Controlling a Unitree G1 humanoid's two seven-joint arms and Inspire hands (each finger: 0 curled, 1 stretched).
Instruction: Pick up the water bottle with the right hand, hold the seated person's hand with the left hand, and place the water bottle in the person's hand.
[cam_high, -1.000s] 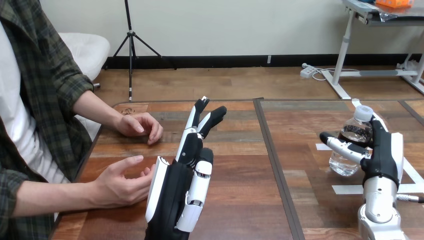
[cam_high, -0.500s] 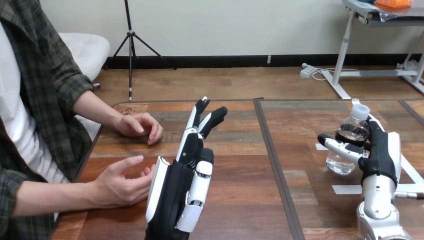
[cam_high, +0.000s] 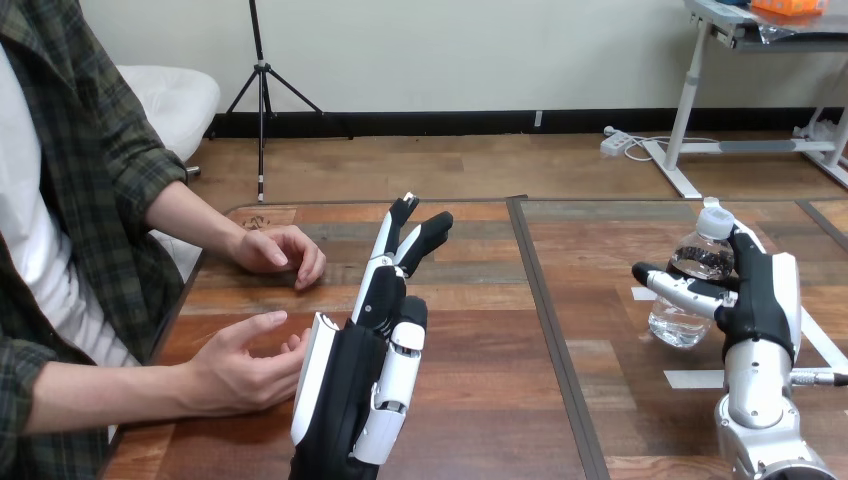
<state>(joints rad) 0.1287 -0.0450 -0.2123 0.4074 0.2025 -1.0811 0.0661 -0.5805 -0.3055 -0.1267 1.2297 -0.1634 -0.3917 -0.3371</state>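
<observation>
Grips the upright water bottle (cam_high: 680, 322) in the curled right robot hand (cam_high: 765, 300), well to the right of the person's nearer hand (cam_high: 235, 370), holds the left robot hand (cam_high: 345, 385) straight-fingered and empty just beside that hand (contact unclear), so likely needs a long leftward carry.

water bottle (cam_high: 680, 326) partly behind right robot hand (cam_high: 762, 300), left robot hand (cam_high: 350, 390) cropped below

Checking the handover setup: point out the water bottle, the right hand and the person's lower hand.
water bottle (cam_high: 681, 325), head view, clear lower body.
right hand (cam_high: 763, 297), head view, its black side.
person's lower hand (cam_high: 236, 370), head view, its middle.
</observation>
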